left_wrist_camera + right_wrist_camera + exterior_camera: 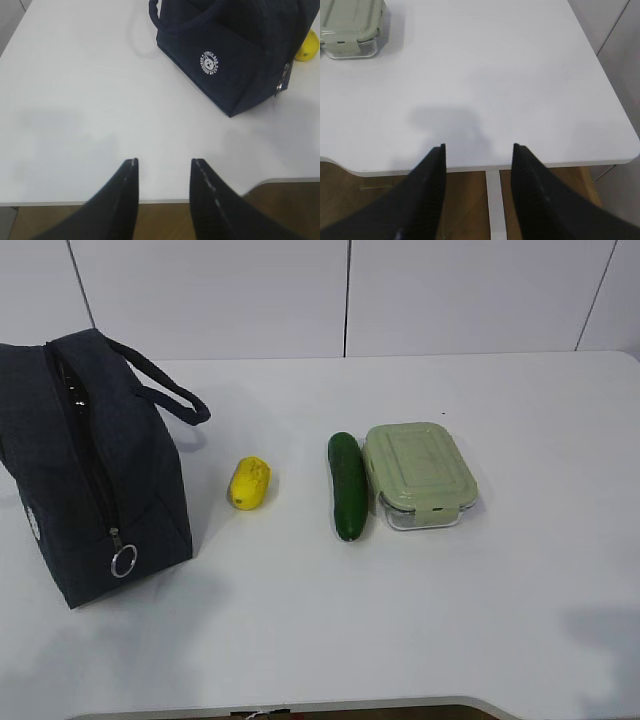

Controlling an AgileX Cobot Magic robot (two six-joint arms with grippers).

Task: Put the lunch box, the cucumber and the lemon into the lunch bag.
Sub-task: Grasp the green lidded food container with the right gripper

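On the white worktop (420,620) the largest thing is the lunch bag (95,470), standing at the far left with its zipper open and the ring pull (123,561) hanging at the near end. I judge it soft and floppy, so one claw must hold a handle (170,390) or the fabric while the other loads it. The lunch box (418,475) sits at the right of centre, lid on. The glass body is probably heavy and slippery, so I would take it across the short sides, under the lid rim. The cucumber (347,485) lies just beside its left side, almost touching. It is stiff and smooth, best pinched at the middle. The lemon (249,483) rests between the cucumber and the bag, well apart from both; it is small, firm and may roll. My left claw (162,172) and right claw (479,155) both hang spread and empty over the near edge of the worktop.
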